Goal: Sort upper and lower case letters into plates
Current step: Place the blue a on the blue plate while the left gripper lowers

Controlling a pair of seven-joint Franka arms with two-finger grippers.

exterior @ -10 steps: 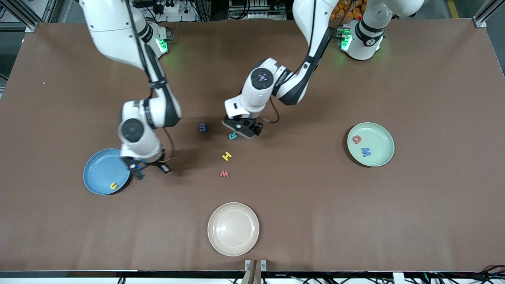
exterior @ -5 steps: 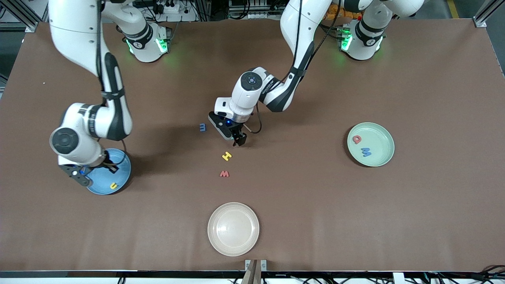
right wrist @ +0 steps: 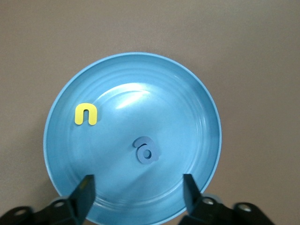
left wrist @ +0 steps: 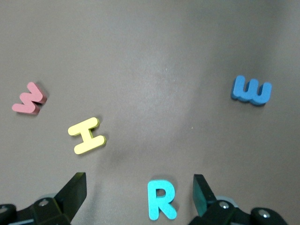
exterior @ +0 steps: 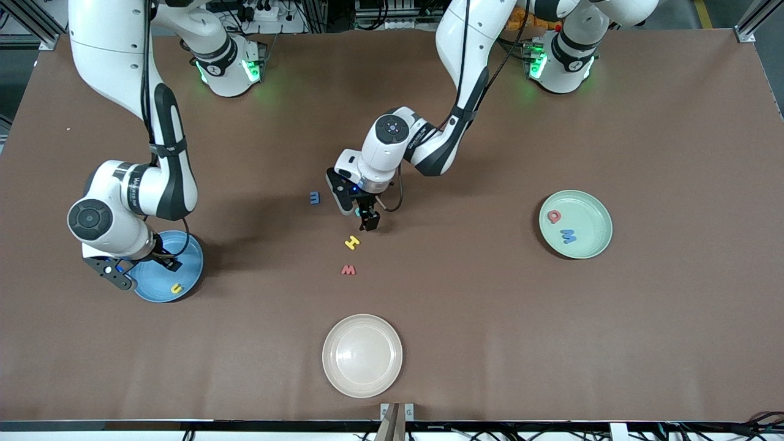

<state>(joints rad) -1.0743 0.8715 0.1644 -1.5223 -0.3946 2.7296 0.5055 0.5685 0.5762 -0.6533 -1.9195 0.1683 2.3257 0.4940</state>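
My right gripper (exterior: 144, 269) (right wrist: 137, 183) hangs open over the sky blue plate (exterior: 185, 257) (right wrist: 197, 117). In that plate lie a yellow u (exterior: 176, 288) (right wrist: 86, 114) and a blue a (right wrist: 146, 150), the a just clear of the fingers. My left gripper (exterior: 361, 214) (left wrist: 139, 180) is open, low over the table, its fingers on either side of the teal R (left wrist: 161, 199) without touching it. Close by lie the blue m (exterior: 315, 198) (left wrist: 251, 90), yellow H (exterior: 352, 242) (left wrist: 86, 136) and red w (exterior: 348, 269) (left wrist: 29, 98). The mint green plate (exterior: 591, 211) holds a red Q (exterior: 554, 215) and a blue W (exterior: 568, 236).
A cream-white plate (exterior: 362, 355) sits near the table's front edge, nearer the front camera than the loose letters. Both arms reach down from their bases along the table's back edge.
My right gripper swung out over the blue plate, then opened; the blue a now lies in the plate. My left gripper turned and settled around the teal R.
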